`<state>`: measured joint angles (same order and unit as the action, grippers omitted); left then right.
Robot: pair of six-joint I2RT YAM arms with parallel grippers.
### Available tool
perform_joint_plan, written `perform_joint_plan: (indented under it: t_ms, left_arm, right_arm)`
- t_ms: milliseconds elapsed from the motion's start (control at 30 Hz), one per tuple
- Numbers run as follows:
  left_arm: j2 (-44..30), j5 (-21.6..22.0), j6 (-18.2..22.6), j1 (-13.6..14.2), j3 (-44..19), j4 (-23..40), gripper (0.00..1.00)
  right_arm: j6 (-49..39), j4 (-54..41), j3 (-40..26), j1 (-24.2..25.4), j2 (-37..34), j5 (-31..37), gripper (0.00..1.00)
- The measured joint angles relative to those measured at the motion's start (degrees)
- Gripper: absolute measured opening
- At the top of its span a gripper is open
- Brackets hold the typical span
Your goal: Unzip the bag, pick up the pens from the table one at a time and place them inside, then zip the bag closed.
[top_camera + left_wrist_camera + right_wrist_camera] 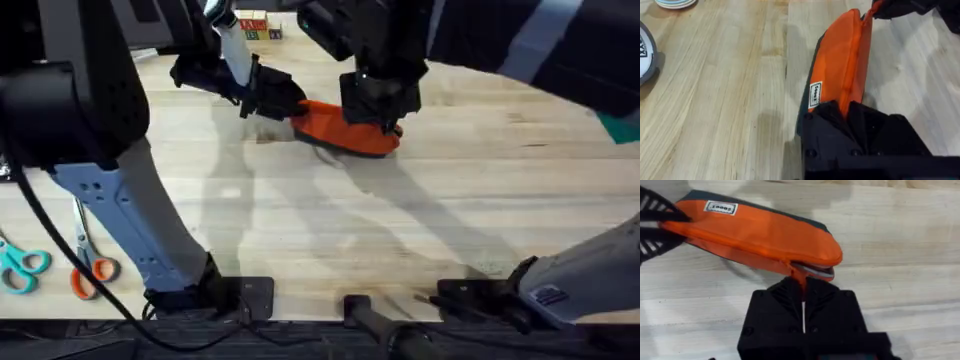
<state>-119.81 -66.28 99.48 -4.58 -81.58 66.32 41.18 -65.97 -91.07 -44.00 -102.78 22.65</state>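
The right gripper (pixel 802 296) has its jaws pressed together on the small orange pull tab (pixel 798 276). The left gripper (pixel 849 111) pinches the opposite end of the soft orange pencil pouch (pixel 345 128), which stretches between them over the light wood plank table (pixel 480 200).

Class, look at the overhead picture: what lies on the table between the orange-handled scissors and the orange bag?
Between the scissors and the bag, the overhead view shows the left arm rising across bare wood of the table; no loose item lies there.
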Motion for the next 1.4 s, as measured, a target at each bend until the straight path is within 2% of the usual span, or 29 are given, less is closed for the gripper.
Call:
perform_joint_plan:
  t_ms: [167, 567, 867, 1067, 1400]
  left_arm:
    - [0.0, 0.0, 0.0, 0.0, 0.0, -0.1, 0.041]
    - [0.0, -0.1, 0.0, 0.0, 0.0, -0.4, 0.041]
    - [0.0, 0.0, 0.0, 0.0, 0.0, -0.3, 0.041]
    - [0.0, 0.0, 0.0, 0.0, 0.0, -0.3, 0.041]
    - [0.0, 0.0, 0.0, 0.0, 0.0, -0.3, 0.041]
  right_arm:
    - [-0.4, 0.0, 0.0, 1.1, 0.0, -1.1, 0.032]
    - [-5.6, -1.9, 0.4, 8.3, 0.0, -7.5, 0.031]
    - [-8.0, -1.6, 5.1, 10.3, 0.0, -8.6, 0.031]
    - [-8.9, -1.8, 5.4, 11.7, 0.0, -9.0, 0.031]
    - [-11.8, -2.5, 5.5, 17.0, 0.0, -10.5, 0.031]
